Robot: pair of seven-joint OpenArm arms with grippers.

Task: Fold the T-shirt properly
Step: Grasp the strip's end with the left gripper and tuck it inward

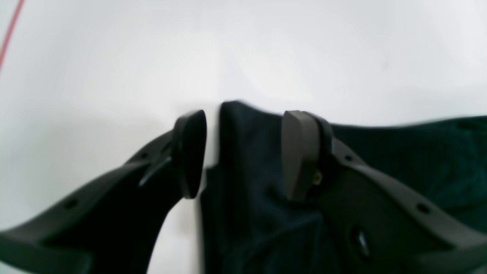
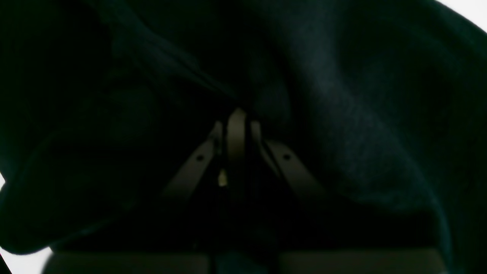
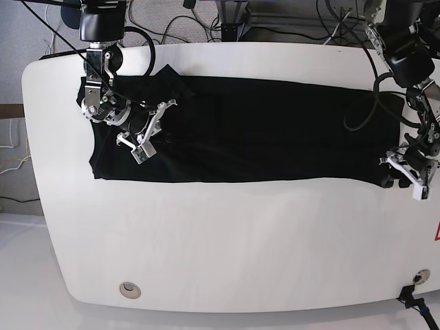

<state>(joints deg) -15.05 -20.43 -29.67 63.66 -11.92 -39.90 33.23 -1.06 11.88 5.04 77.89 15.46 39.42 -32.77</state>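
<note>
The black T-shirt (image 3: 261, 130) lies as a long flat band across the white table (image 3: 227, 240). My left gripper (image 1: 243, 152) is open at the shirt's near right corner (image 3: 390, 180). One finger (image 1: 190, 152) stands over bare table and the other finger (image 1: 300, 152) over the cloth, so the cloth's corner (image 1: 247, 125) lies between them. My right gripper (image 2: 236, 114) is shut at the shirt's left end (image 3: 167, 105). Dark cloth (image 2: 342, 114) fills that wrist view, with creases running to the closed tips. No print shows.
Cables and equipment (image 3: 275, 20) crowd the table's far edge. A red line (image 1: 11, 34) crosses the table at the left wrist view's upper left. A round fitting (image 3: 128, 289) sits near the front left edge and a black clamp (image 3: 411, 297) at the front right.
</note>
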